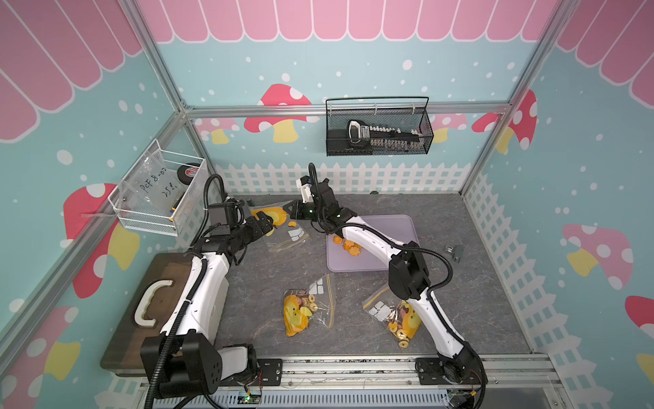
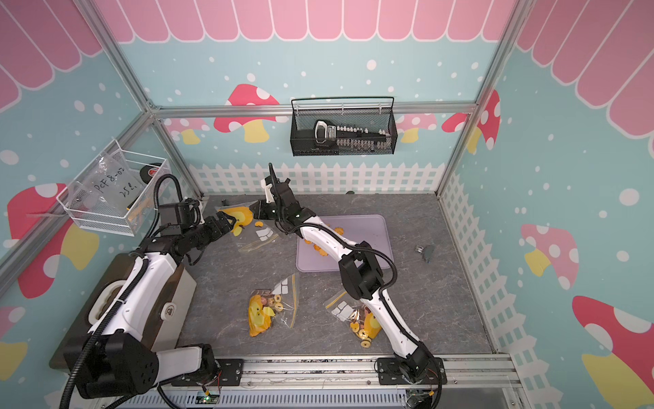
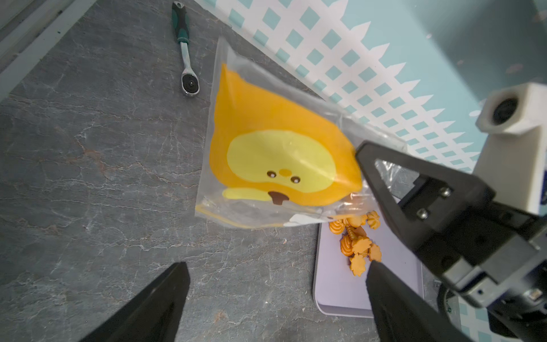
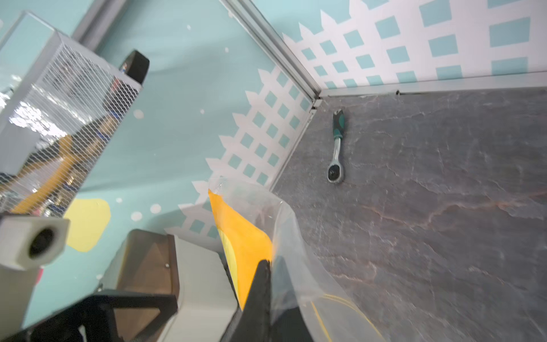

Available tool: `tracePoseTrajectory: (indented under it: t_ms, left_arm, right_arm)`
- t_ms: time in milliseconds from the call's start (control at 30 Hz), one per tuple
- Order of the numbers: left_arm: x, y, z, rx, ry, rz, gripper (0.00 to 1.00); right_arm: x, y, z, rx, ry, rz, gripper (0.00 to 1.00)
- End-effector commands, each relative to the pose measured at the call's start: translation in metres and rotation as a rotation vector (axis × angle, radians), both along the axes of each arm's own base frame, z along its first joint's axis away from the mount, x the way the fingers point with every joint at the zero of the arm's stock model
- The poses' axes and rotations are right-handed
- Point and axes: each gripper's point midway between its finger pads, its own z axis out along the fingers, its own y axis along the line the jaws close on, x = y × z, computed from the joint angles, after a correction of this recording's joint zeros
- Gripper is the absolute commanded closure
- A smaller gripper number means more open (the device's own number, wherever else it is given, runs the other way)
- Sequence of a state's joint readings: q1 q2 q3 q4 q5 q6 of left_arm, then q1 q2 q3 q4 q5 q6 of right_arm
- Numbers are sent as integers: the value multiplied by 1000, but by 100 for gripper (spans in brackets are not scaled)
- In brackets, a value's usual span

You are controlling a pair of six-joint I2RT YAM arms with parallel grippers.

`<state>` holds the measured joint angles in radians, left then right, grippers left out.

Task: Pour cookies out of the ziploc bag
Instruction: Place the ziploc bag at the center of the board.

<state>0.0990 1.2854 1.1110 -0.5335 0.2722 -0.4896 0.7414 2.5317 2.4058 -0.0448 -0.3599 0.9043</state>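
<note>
Right gripper [image 3: 359,151]: clamped on the edge of the duck-print ziploc bag [image 3: 266,133], which hangs clear of the table
Left gripper [image 3: 275,269]: jaws wide apart, empty, near the bag
Cookies [image 3: 358,245]: orange pile on the lavender tray [image 3: 355,296]
Filled bags [image 1: 308,308]: two, flat on the table
Ratchet wrench [image 3: 186,59]: by the far wall
</note>
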Motion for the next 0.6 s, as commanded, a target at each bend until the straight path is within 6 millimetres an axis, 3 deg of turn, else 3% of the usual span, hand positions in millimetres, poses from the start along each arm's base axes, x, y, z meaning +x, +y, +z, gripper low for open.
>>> tracePoseTrajectory:
  t_ms: [0, 100, 167, 233, 367, 567]
  left_arm:
    - [3, 5, -1, 14, -18, -1, 2]
    - [3, 6, -2, 0, -18, 1, 2]
    - [4, 6, -2, -7, -23, -3, 2]
    - [4, 5, -2, -14, -25, -6, 2]
    - [5, 1, -3, -39, -28, -27, 1]
    - [8, -3, -11, -66, -9, -40, 1]
  right_arm:
    - [18, 1, -30, 29, 120, -54, 93]
    - [30, -3, -56, 15, 163, -105, 85]
    - [36, -7, -67, 2, 172, -120, 73]
    - [39, -13, -69, -50, 145, -134, 53]
    - [40, -27, -51, -152, 38, -153, 24]
    - [31, -52, -26, -307, -55, -147, 5]
